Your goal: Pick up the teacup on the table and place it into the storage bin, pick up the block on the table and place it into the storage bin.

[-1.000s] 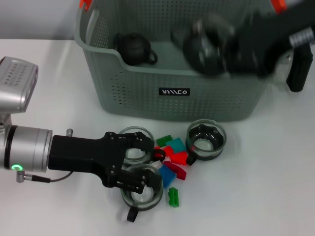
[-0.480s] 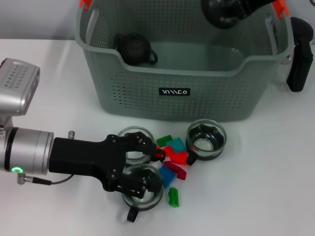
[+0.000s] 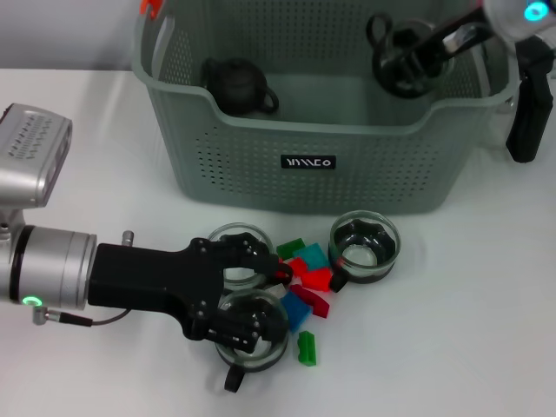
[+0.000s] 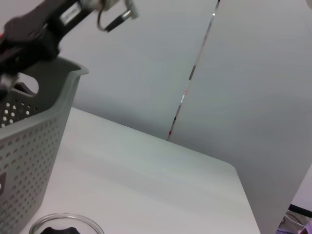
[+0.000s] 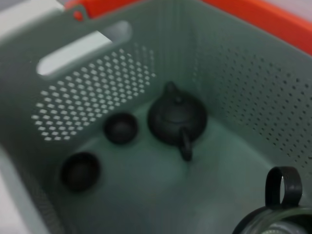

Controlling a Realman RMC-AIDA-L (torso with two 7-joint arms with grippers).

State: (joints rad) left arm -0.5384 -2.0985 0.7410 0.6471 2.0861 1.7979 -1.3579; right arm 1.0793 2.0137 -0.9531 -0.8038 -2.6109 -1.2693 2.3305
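Observation:
The grey-green storage bin stands at the back of the table. My right gripper is shut on a glass teacup with a dark insert and holds it inside the bin's right end. That teacup shows in the right wrist view with its black handle up. My left gripper is low over the table, open, with one finger across each of two glass teacups. A third teacup stands to the right. Between them lies a pile of red, blue and green blocks, with one green block apart from it.
A dark teapot and two small dark cups sit on the bin floor. A black upright object stands right of the bin. The bin's corner and a glass rim appear in the left wrist view.
My right arm swung the teacup up over the bin's right end, then lowered it into the bin. My left gripper edged slightly right over the two near teacups.

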